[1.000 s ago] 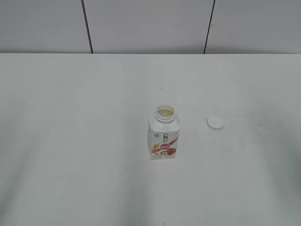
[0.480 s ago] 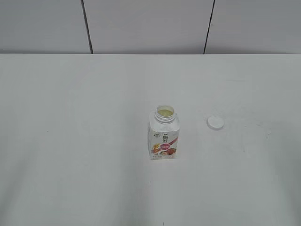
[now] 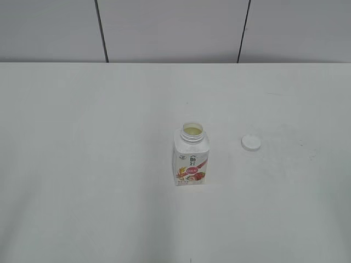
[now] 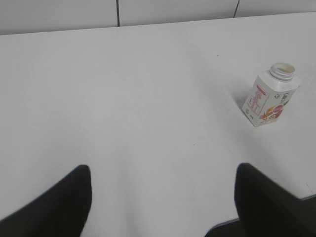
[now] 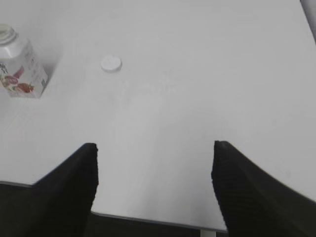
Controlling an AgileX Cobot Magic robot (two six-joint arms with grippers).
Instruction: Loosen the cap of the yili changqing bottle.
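1. A white table [image 3: 82,164] fills the room-side view, with a pale panelled wall [image 3: 170,27] behind it. No robot arm appears in this view.
2. The yili changqing bottle [image 3: 191,159] stands upright near the middle of the table. Its neck is open, and pale liquid shows inside the mouth.
3. The cap [image 3: 251,142] lies flat on the table to the right of the bottle, apart from it and touching nothing else.
4. Compared with a second ago and half a second ago, nothing on the table has shifted: bottle and cap sit in the same spots, and the arms remain out of the room-side view.
5. The left gripper [image 4: 163,202] hangs over the near table edge, its two dark fingers spread wide with nothing between them. The bottle stands far off, to the upper right in this wrist view.
6. The right gripper [image 5: 154,187] is likewise spread wide and empty above the near edge. Bottle and cap lie well ahead, to its upper left.
7. My reading: the cap is already off, so the loosening looks finished, and both arms appear parked back at rest.
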